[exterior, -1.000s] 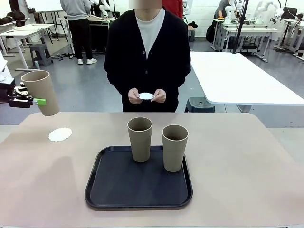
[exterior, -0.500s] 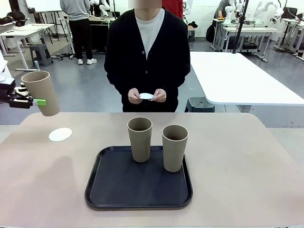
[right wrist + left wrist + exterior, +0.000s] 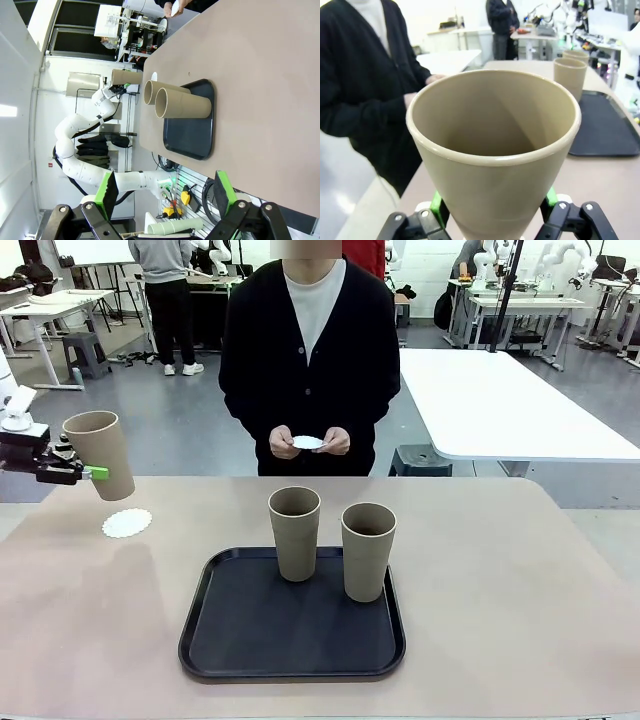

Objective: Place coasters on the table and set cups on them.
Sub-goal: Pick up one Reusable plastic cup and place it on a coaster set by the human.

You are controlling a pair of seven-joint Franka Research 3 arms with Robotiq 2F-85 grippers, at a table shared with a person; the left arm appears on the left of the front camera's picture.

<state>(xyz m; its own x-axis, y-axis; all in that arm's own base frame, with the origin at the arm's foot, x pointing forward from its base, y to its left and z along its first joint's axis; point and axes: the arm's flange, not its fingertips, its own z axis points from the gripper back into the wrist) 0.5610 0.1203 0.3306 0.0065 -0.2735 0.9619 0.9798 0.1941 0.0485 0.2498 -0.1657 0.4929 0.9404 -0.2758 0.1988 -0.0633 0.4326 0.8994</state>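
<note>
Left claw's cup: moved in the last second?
Yes. The cup in the left claw has come down and slightly right in the front view, closer to the coaster lying on the table.

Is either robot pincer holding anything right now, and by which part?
The left pincer grips a cup by its lower side wall, pads on opposite sides. The right pincer is open and empty.

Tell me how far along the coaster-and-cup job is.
Done: one coaster lies on the table. In hand: the left tool is shut on a cup, held tilted near that coaster, not yet set down; the person holds a second coaster. Left: two cups stand on the tray, without coasters. The right tool is open, holding nothing.
</note>
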